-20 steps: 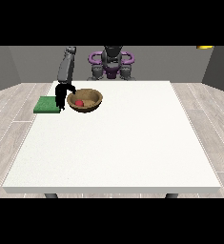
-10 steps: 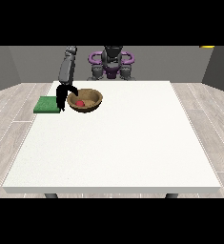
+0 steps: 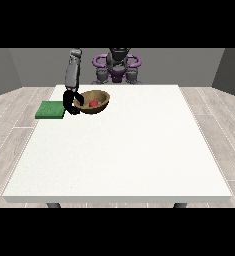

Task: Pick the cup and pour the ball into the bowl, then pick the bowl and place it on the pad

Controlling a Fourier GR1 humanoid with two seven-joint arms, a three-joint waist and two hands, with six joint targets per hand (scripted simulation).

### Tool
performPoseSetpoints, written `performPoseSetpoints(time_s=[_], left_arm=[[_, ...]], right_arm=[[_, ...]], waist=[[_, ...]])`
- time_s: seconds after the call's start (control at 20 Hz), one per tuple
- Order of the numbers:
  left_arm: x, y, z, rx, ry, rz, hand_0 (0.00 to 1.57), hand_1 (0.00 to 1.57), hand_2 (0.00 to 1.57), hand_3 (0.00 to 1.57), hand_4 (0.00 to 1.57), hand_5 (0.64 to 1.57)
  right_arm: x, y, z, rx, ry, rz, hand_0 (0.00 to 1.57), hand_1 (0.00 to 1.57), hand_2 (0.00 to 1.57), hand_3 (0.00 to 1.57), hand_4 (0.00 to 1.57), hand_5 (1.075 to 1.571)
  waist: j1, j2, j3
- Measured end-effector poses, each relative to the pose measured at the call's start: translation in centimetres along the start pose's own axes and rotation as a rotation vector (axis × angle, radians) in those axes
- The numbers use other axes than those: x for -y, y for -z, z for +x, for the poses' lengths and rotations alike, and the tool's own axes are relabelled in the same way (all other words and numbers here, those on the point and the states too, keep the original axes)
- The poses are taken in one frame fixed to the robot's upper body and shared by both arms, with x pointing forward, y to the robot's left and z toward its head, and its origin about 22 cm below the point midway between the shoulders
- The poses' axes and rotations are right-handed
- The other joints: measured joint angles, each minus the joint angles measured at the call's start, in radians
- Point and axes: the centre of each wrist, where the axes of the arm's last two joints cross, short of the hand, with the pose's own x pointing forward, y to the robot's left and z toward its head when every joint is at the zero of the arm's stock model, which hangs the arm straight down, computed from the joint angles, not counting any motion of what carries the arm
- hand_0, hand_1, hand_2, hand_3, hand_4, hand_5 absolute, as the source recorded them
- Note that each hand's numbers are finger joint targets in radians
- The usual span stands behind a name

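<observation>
So the bowl (image 3: 93, 101) — brown, wooden-looking — sits near the table's far edge, toward the view's left, and the red ball (image 3: 93, 103) is already inside it. The pouring half looks done to me, though I can't spot a cup anywhere in this view. The bowl looks a bit tilted, with its near-left rim by the hand, but whether it's actually off the table I can't tell.

The hand at the view's left (image 3: 70, 101) is right up against that rim, its dark fingers seemingly hooked over the edge as if gripping it. It's small here, so take "gripping" as my best read. That spot makes sense: the rim is the only part a hand can really catch on a shallow bowl, and it's the side facing the pad.

The green pad (image 3: 50, 109) lies flat just beside the hand, further left, so it'd be a short sideways carry. Main worry is the ball rolling out if the bowl tips more.

The other hand isn't visible — that arm seems to be out of the frame. The rest of the white table (image 3: 139, 150) is empty.
</observation>
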Motion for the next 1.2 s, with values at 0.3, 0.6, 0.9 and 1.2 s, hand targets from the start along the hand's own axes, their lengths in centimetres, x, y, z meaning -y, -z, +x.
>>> performPoseSetpoints(time_s=[0.3,0.6,0.9,1.2], left_arm=[[-1.1,-0.7,-0.7,-0.016,-0.017,0.013,0.00,0.00,0.00,0.00,1.18,1.525],[-3.0,-2.1,-2.8,-0.086,-0.021,0.058,0.00,0.00,0.00,0.00,1.20,1.539],[-4.5,-3.4,-3.8,-0.118,-0.007,0.099,0.00,0.00,0.00,0.00,1.20,1.544],[-5.8,-5.1,-5.3,-0.142,-0.005,0.133,0.00,0.00,0.00,0.00,1.20,1.543]], right_arm=[[-0.1,0.1,0.8,-0.057,-0.085,-0.044,1.57,1.57,1.57,1.27,1.02,1.545],[-0.9,1.6,2.8,-0.214,-0.094,-0.013,1.57,1.57,1.57,1.03,1.04,1.558],[4.7,3.9,7.9,-0.229,-0.244,-0.071,1.57,1.57,1.57,0.71,1.06,1.566],[11.4,5.5,14.9,-0.214,-0.349,-0.138,1.57,1.57,1.57,0.58,1.09,1.564]], waist=[[0.008,-0.008,0.0216],[-0.022,-0.046,0.0701],[-0.087,-0.064,0.0615],[-0.145,-0.086,0.0517]])
